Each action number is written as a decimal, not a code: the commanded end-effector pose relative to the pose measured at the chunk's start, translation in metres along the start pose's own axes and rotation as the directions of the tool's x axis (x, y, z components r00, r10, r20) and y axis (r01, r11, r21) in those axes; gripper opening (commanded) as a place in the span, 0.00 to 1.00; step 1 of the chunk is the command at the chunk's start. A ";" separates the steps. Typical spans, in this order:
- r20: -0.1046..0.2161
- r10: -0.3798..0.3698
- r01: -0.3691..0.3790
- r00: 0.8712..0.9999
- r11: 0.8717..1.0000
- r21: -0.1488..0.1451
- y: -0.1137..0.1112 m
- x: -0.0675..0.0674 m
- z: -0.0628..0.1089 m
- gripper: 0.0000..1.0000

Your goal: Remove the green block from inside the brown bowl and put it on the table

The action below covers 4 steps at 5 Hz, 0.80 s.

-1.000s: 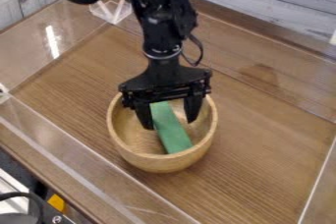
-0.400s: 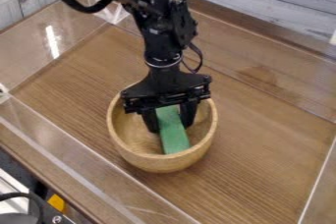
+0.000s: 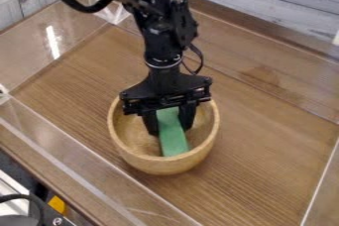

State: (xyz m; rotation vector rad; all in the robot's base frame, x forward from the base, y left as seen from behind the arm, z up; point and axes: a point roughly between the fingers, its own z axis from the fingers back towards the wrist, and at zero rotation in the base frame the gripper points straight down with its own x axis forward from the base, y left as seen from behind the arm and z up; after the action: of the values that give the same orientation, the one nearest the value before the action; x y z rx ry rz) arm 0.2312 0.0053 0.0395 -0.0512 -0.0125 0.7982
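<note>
The green block [image 3: 169, 134] lies slanted inside the brown bowl [image 3: 133, 151], which sits on the table [image 3: 265, 81] at the front centre. My gripper [image 3: 167, 114] points straight down into the bowl. Its two black fingers [image 3: 137, 111] stand on either side of the block's upper end, with no gap showing on either side. The jaws look closed on the block and nothing is lifted. The block's lower end rests against the bowl's near wall.
Clear plastic walls [image 3: 79, 185] edge the tabletop at the front and left. The black arm [image 3: 157, 22] rises from the bowl toward the upper left. Bare wood lies to the right of and behind the bowl.
</note>
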 end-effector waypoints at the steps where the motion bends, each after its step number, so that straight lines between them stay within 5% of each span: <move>1: 0.034 0.003 -0.002 0.999 1.000 -0.028 -0.002 0.005 0.014 0.00; 4: 0.033 0.009 -0.008 0.999 1.000 -0.027 0.002 0.005 0.029 0.00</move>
State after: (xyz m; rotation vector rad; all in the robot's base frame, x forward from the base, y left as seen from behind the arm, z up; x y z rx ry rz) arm 0.2224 0.0077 0.0561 -0.0464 0.0036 0.7987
